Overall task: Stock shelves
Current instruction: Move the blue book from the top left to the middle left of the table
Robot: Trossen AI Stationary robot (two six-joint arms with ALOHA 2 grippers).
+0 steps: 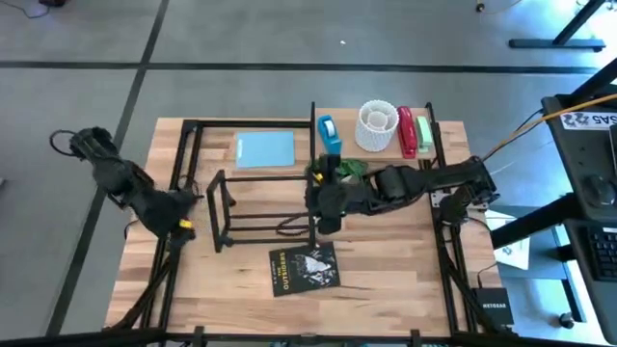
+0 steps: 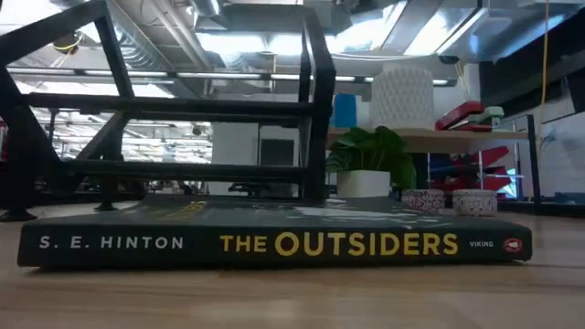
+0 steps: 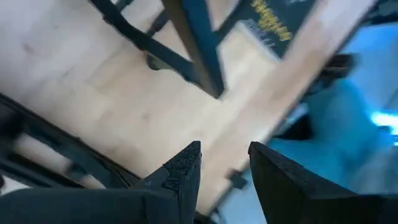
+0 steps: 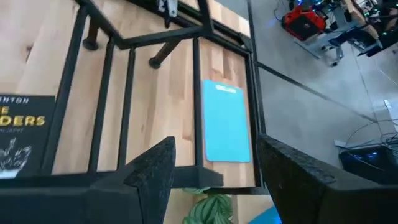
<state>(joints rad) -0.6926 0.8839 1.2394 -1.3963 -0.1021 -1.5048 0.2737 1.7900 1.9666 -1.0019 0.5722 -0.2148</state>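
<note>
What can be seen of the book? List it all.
The book is a dark paperback lying flat on the wooden table, near its front edge, just in front of the small black rack. Its spine reads "S. E. Hinton, The Outsiders" in white and yellow letters. It is closed, and neither gripper touches it.

Bright overhead light; left wrist view motion-blurred, others sharp.
</note>
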